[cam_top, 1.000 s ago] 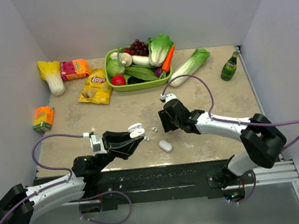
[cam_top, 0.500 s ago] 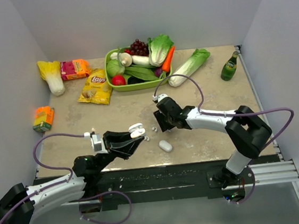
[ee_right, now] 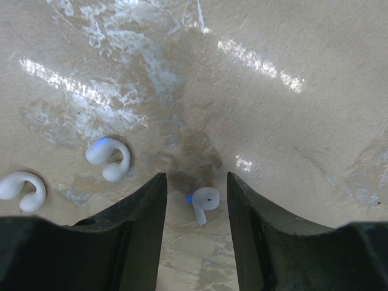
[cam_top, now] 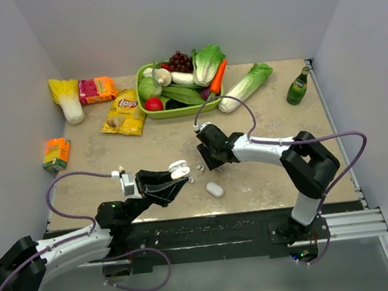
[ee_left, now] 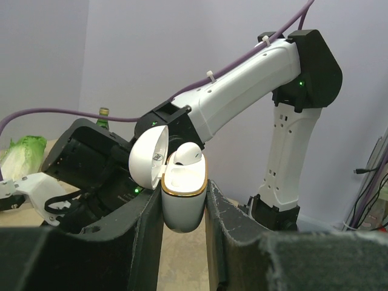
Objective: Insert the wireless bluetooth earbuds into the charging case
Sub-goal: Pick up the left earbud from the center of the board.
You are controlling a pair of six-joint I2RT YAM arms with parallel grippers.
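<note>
right tool (cam_top: pixel 206 163) tipped down at frame centre, open jaws straddling an earbud (ee_right: pixel 205 204)
left tool (ee_left: pixel 183 194) clamped on the opened charging case (ee_left: pixel 182 213)

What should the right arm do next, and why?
Probably lower slightly and close the right gripper on the stemmed earbud. It lies on the table between the open fingers, not yet gripped. The left gripper holds the charging case open, ready to receive it.
</note>
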